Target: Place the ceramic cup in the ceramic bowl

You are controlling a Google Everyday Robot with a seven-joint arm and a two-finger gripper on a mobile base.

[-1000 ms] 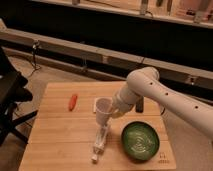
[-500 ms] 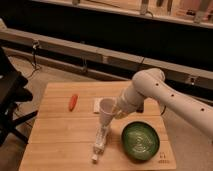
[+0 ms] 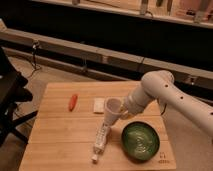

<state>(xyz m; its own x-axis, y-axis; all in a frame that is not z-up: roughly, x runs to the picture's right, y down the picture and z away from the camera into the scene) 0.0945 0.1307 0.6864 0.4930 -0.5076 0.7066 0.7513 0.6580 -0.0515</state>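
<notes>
The white ceramic cup (image 3: 113,107) is held tilted well above the wooden table (image 3: 60,135), left of and slightly behind the ceramic bowl. My gripper (image 3: 121,112), at the end of the white arm reaching in from the right, is shut on the cup's right side. The dark green glossy ceramic bowl (image 3: 141,141) with a pale swirl inside sits at the table's front right, below and to the right of the cup.
A clear plastic bottle (image 3: 101,140) lies on the table below the cup, left of the bowl. A small flat white thing (image 3: 98,105) lies left of the cup. A red-orange thing (image 3: 73,102) lies further left. A dark chair (image 3: 10,100) stands at the left.
The cup, held in my gripper, has moved right and slightly forward toward the bowl, uncovering the flat white thing beside it. The bowl and bottle have not moved.
</notes>
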